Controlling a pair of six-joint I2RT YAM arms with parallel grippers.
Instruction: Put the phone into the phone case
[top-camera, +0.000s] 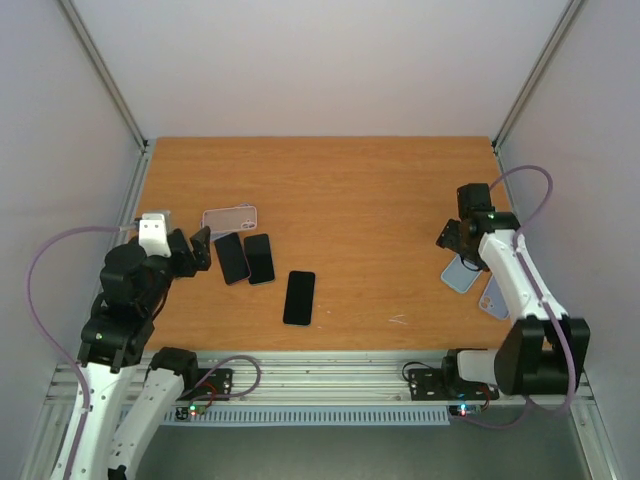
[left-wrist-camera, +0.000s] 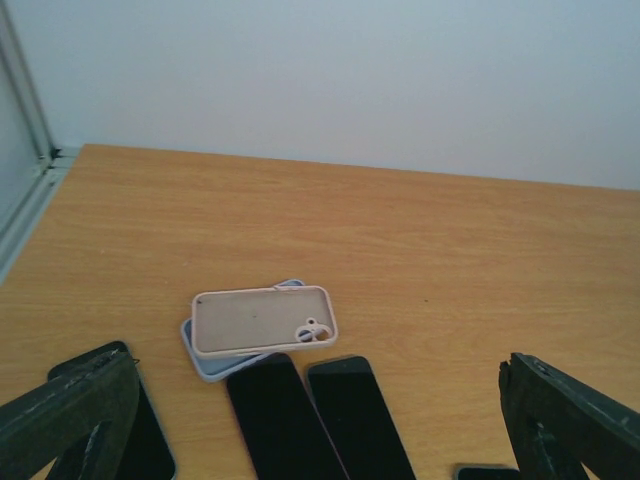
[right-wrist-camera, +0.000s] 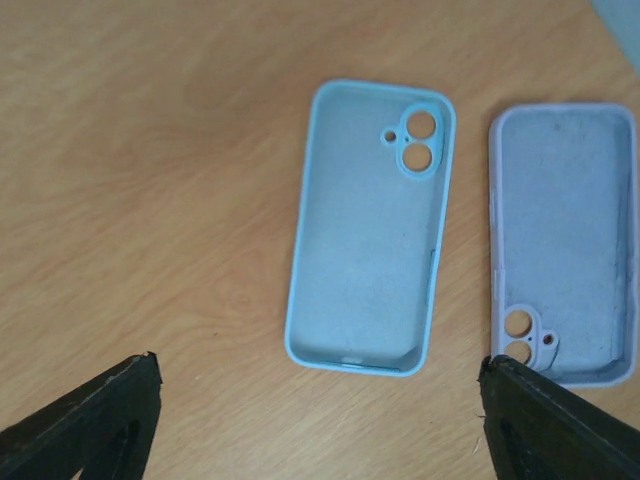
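Note:
Two black phones (top-camera: 228, 258) (top-camera: 260, 258) lie side by side left of centre, and a third (top-camera: 299, 297) lies nearer the front edge. Behind them a beige phone case (left-wrist-camera: 262, 320) rests on a pale blue case (left-wrist-camera: 205, 362). My left gripper (top-camera: 200, 248) is open just left of the phone pair (left-wrist-camera: 285, 420), holding nothing. At the right, a light blue phone case (right-wrist-camera: 368, 225) lies hollow side up beside a lavender case (right-wrist-camera: 565, 240). My right gripper (right-wrist-camera: 320, 440) hovers open over the light blue case (top-camera: 460, 272), with nothing between its fingers.
Another dark phone (left-wrist-camera: 150, 440) shows partly behind my left finger. Metal frame rails (top-camera: 130, 210) run along the left table edge, and white walls enclose the back and sides. A bare stretch of wooden table (top-camera: 370, 210) separates the two groups.

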